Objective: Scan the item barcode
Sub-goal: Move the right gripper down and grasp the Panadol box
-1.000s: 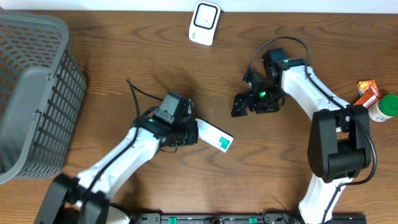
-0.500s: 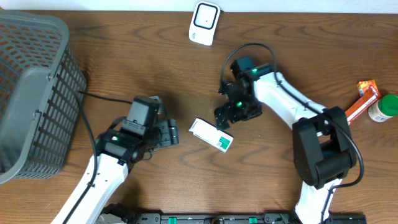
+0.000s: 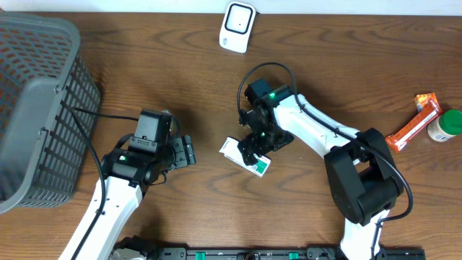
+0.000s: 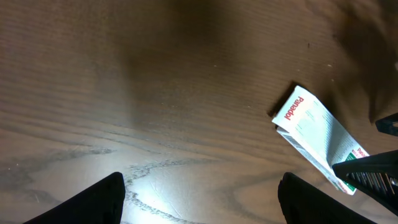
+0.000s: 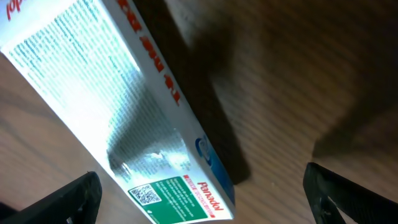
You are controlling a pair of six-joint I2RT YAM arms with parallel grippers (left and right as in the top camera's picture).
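Note:
The item, a white Panadol box [image 3: 244,156] with a green end, lies flat on the wooden table. My right gripper [image 3: 255,146] hovers right over it, open. In the right wrist view the box [image 5: 118,106] runs from the upper left down to its green end, which carries a small square code. That end sits between the spread fingers [image 5: 354,193] of my right gripper [image 5: 202,196], with no contact showing. My left gripper [image 3: 186,152] is open and empty, a short way left of the box. Its wrist view has the box [image 4: 320,137] at the right.
A white handheld device [image 3: 237,27] rests at the table's far edge. A grey mesh basket [image 3: 36,108] fills the left side. An orange packet [image 3: 415,119] and a white bottle with a green cap [image 3: 447,124] lie at the far right.
My left gripper opened, let go of the box and drew back to the left. The box now lies on the table, and my right arm swept left to hover over it.

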